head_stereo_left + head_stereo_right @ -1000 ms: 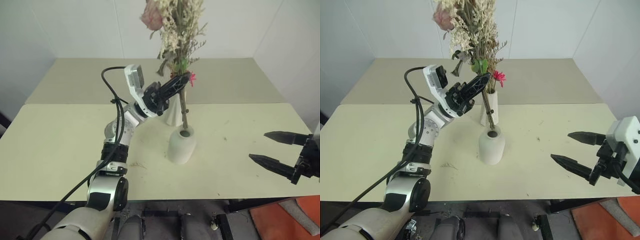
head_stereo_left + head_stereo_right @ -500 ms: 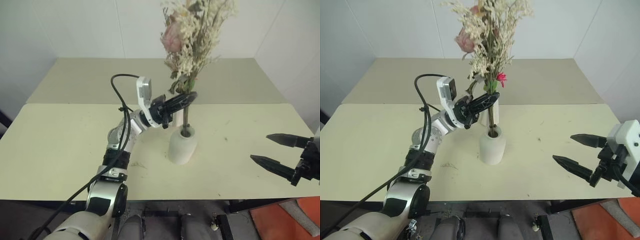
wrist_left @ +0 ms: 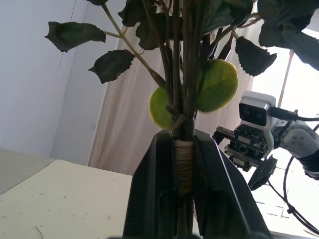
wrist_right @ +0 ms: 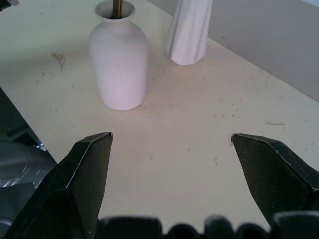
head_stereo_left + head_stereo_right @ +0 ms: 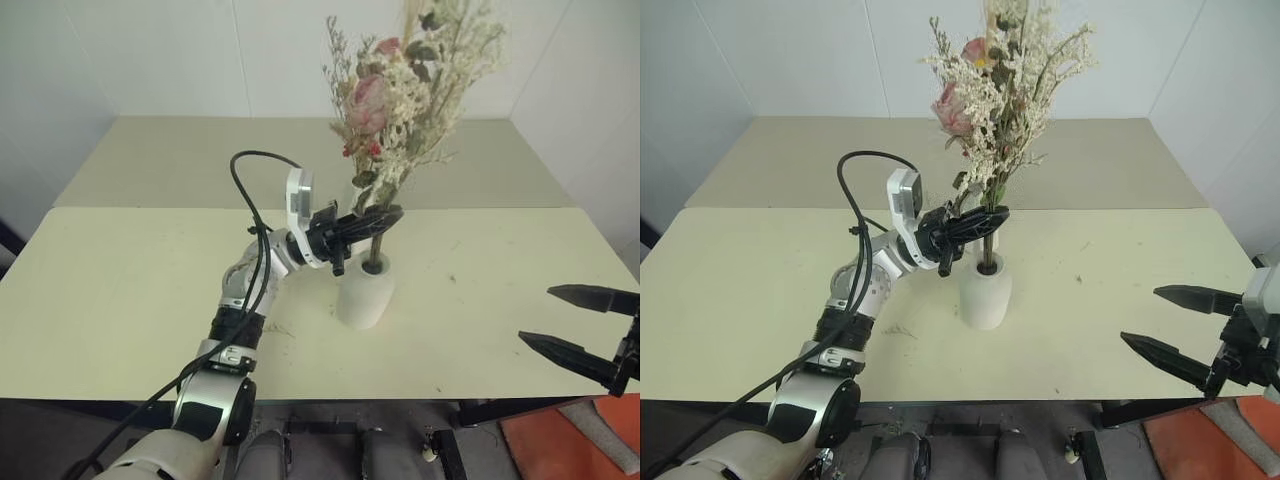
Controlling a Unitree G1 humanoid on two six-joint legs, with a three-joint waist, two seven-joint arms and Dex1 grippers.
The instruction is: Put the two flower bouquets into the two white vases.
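Lowered: rose bouquet stems, left tool clamped, enter round vase (upright)

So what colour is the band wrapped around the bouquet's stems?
Tan band, clearest in the left wrist view.

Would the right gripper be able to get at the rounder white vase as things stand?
Probably yes: the right gripper is open, and only bare table lies between it and the rounder vase.
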